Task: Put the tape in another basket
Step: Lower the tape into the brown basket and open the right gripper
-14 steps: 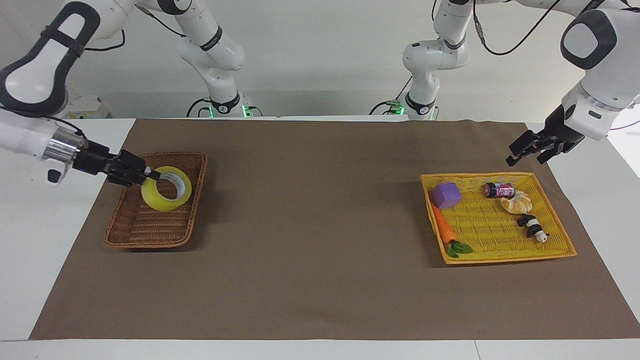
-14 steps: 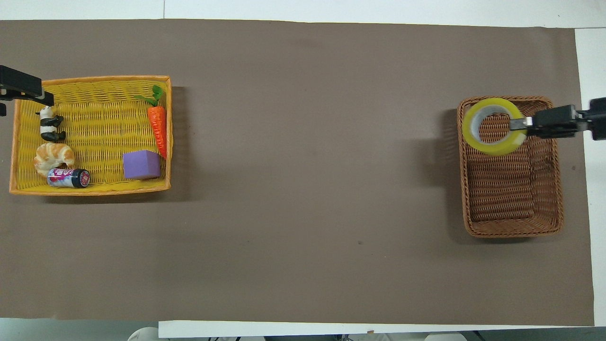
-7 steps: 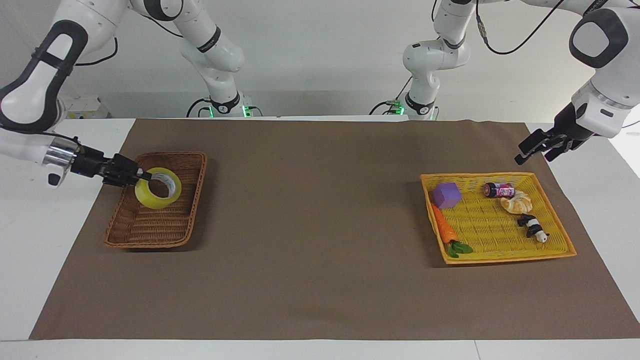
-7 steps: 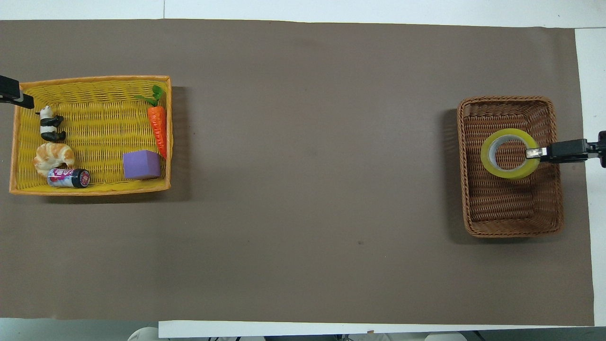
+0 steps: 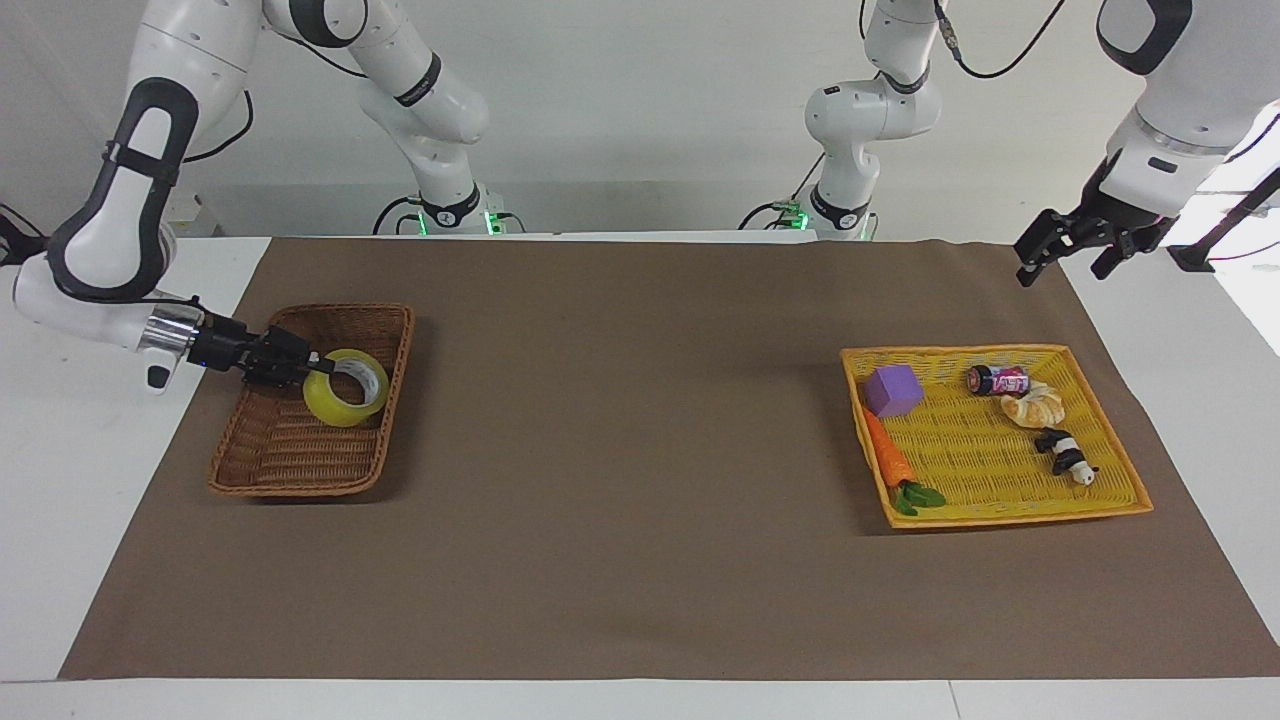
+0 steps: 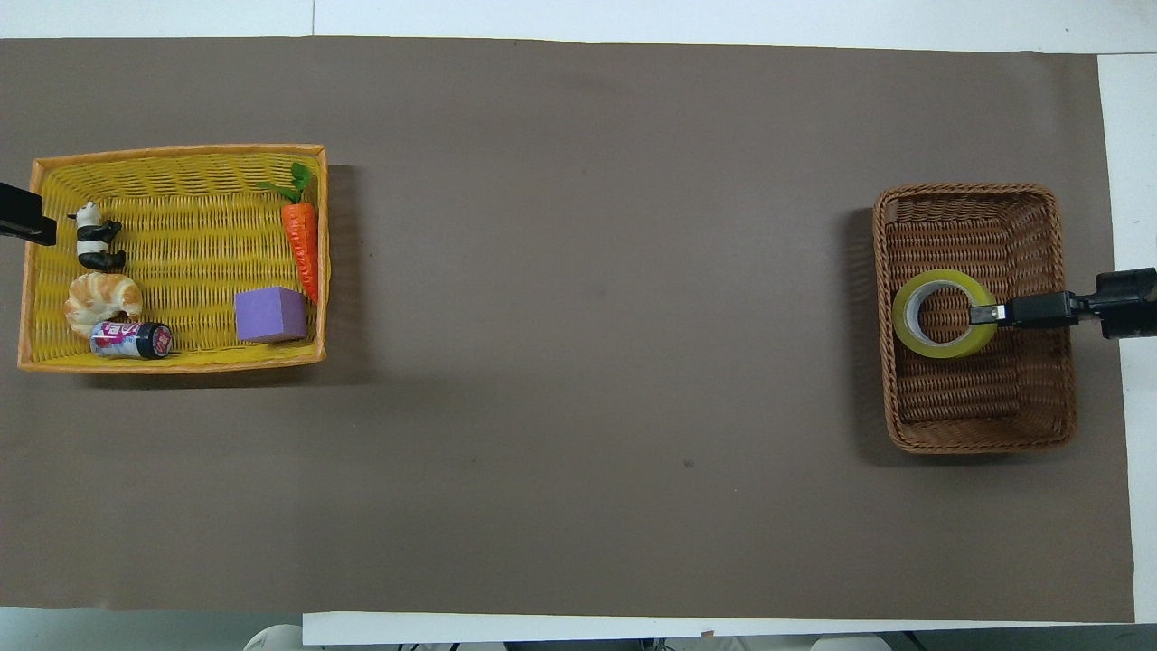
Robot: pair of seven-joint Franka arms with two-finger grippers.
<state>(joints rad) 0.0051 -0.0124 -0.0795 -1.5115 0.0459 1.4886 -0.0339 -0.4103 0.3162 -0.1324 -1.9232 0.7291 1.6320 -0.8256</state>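
The yellow tape [image 5: 338,406] sits low inside the brown wicker basket [image 5: 300,489] at the right arm's end of the table, tilted, close to the basket's wall toward the table's middle. My right gripper [image 5: 322,370] reaches in over the basket's outer rim and is shut on the roll's wall. In the overhead view the tape [image 6: 943,348] lies mid-basket [image 6: 981,445] with the right gripper [image 6: 982,315] pinching its edge. My left gripper [image 5: 1062,258] is open and empty, raised over the mat's edge at the left arm's end.
A bright yellow woven tray [image 5: 1000,516] at the left arm's end holds a purple block [image 5: 893,390], a toy carrot [image 5: 889,456], a can [image 5: 998,380], a croissant [image 5: 1035,407] and a toy panda [image 5: 1066,456]. A brown mat [image 5: 640,500] covers the table.
The right gripper has brought the tape toward the basket's middle and lowered it inside. The left gripper has risen and drawn back from the yellow tray.
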